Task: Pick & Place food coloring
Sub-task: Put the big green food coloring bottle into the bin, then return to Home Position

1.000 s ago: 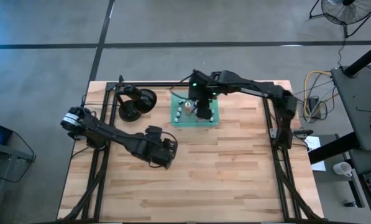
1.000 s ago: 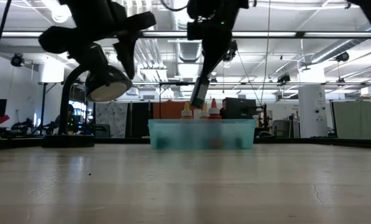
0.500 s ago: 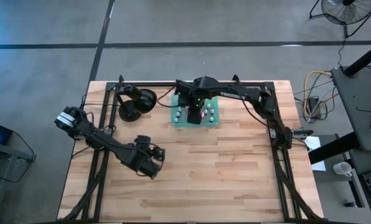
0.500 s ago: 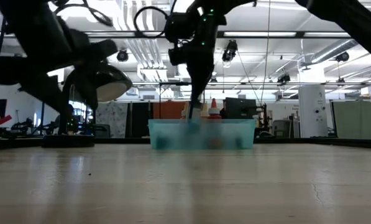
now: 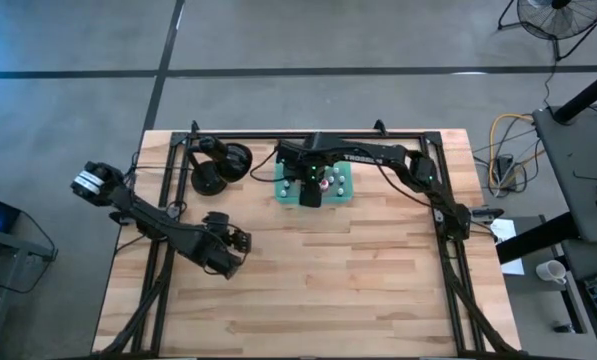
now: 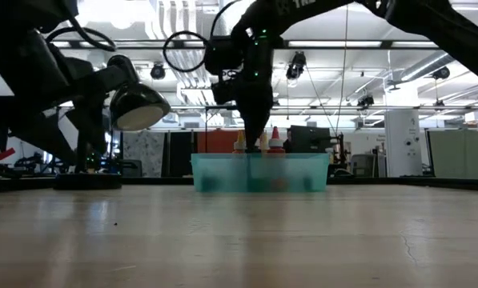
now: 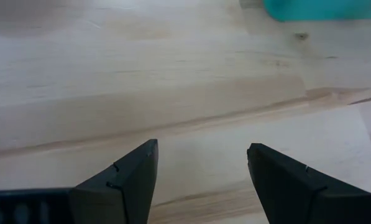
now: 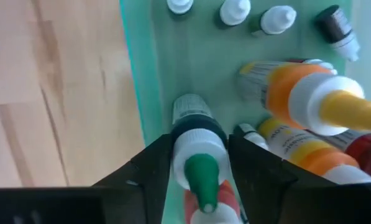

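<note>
A: From above?
B: Flat translucent green plastic tray (image 5: 344,190) toward the far edge of the pale wooden plank table (image 5: 378,290), holding small slim food-colouring bottles (image 5: 330,181). Right gripper (image 5: 309,192) down over the tray's left part. Left gripper (image 5: 230,262) well apart, over bare planks. Black round-headed desk lamp (image 5: 218,165) left of the tray.

A: At table height?
B: Tray wall (image 6: 259,172) cloudy teal; orange-yellow and red pointed caps (image 6: 275,136) poking above the rim. Right gripper (image 6: 253,144) reaching down to the rim. Lamp head (image 6: 134,104) hanging at left.

A: Left wrist?
B: Two dark fingers (image 7: 123,180) spread wide, nothing between, only wood beneath; a corner of the tray (image 7: 322,9) far off.

A: Right wrist?
B: Green-capped bottle with a white collar (image 8: 197,158) upright between the dark fingers (image 8: 151,168), inside the tray against its wall (image 8: 141,74). Fingers close beside the collar; gripping or just loosened, cannot tell. Alongside: orange-yellow bottle (image 8: 303,96) standing upright, red one (image 8: 362,152) beneath, three small white round caps (image 8: 235,11), one dark bottle (image 8: 335,26).
</note>
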